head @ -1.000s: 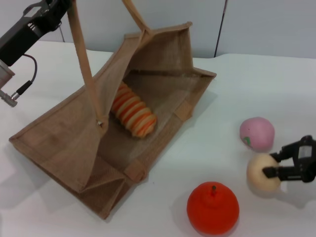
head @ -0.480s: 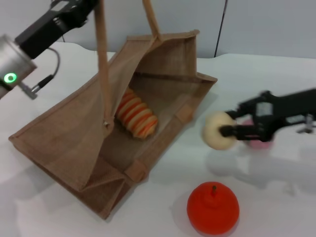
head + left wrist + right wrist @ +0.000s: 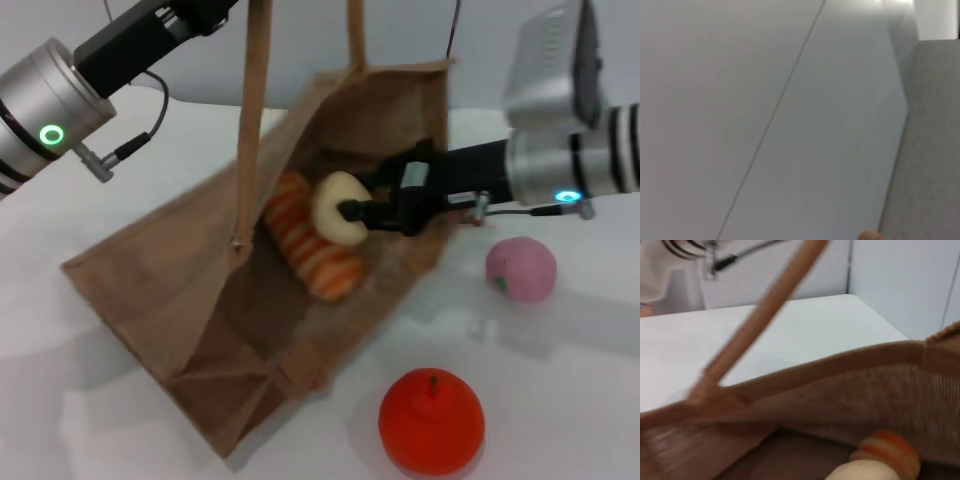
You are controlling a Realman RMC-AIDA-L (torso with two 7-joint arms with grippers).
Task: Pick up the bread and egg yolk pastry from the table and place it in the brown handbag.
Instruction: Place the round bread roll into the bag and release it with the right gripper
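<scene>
Just changed: your right gripper [image 3: 352,212] carried the egg yolk pastry [image 3: 336,207] from the counter's right edge into the brown handbag [image 3: 200,300].
Jaws: right clamped on pastry; left, you cannot tell.
Meaning: bread [image 3: 315,250] is inside; release comes next.

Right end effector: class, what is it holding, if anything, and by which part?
The right end effector grips the egg yolk pastry across its sides, inside the brown handbag's mouth, above the bread.

brown woven jute handbag [image 3: 170,290], tan handles | ridged bread loaf [image 3: 318,255] orange-and-cream striped | smooth egg-shaped pastry [image 3: 335,208] beige | white worktop [image 3: 560,380]
</scene>
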